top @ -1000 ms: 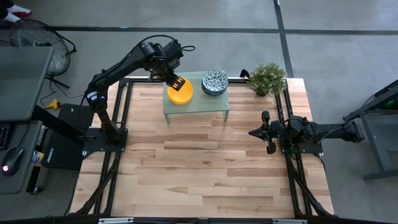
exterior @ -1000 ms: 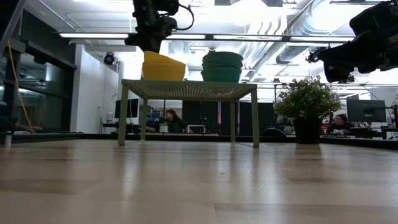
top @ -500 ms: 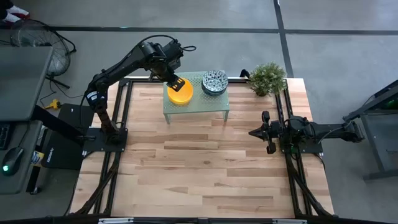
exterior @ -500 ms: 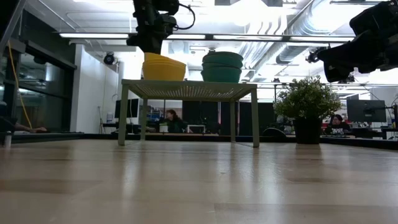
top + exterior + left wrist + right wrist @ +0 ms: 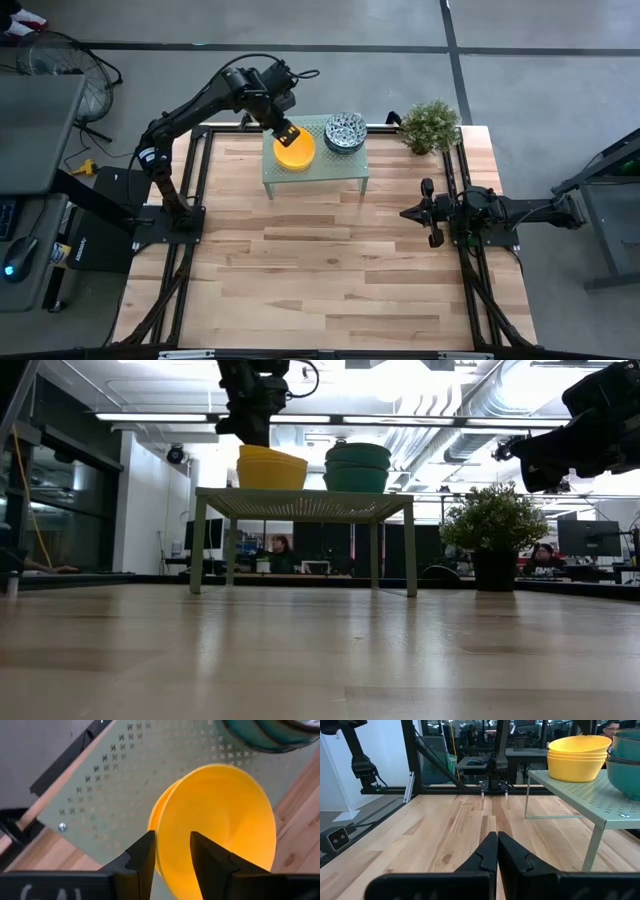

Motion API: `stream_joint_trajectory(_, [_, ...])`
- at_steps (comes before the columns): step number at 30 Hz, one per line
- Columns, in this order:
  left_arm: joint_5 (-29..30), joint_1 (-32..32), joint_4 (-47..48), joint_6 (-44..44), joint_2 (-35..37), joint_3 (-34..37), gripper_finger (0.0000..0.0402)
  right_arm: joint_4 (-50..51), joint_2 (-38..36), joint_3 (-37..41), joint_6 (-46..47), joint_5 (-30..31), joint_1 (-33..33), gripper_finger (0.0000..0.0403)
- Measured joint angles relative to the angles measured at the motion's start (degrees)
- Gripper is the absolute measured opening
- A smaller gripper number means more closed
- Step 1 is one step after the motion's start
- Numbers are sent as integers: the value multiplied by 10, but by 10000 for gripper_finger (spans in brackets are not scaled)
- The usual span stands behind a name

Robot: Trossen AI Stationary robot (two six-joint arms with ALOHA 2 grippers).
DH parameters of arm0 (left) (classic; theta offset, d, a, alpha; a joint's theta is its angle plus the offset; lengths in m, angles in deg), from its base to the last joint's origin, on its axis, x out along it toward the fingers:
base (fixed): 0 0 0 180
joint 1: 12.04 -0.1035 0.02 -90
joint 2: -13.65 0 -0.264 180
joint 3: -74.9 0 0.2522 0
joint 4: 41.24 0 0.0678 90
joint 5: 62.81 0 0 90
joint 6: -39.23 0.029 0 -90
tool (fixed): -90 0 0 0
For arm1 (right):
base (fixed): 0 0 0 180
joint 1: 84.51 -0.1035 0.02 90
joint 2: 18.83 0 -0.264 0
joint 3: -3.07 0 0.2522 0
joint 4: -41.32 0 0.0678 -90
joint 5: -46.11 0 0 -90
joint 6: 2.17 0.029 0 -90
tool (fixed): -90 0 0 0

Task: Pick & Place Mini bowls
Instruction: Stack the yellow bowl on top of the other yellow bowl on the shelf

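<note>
Smooth, glossy plastic is suggested by the yellow bowls [image 5: 220,825]. Matt, painted, perforated metal is shown by the rack [image 5: 145,775]. Pale, lightly sheened wood planks are seen on the table [image 5: 330,260].

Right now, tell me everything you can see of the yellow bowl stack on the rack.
The yellow bowl stack is plain, bright, smooth and glossy: shallow round bowls nested upright, rims showing as layers in the right wrist view. It stands on the pale green perforated rack, on the left arm's side, apart from the patterned bowl stack. The left gripper straddles the top bowl's rim, one finger inside and one outside.
</note>
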Motion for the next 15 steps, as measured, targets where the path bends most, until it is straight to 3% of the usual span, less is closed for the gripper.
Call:
stream_joint_trajectory(5, [-5, 0, -7, 7, 0, 0, 129, 0, 0, 0, 0, 0, 0, 0])
stream_joint_trajectory(15, [-9, 0, -1, -11, 0, 0, 221, 0, 0, 0, 0, 0, 0, 0])
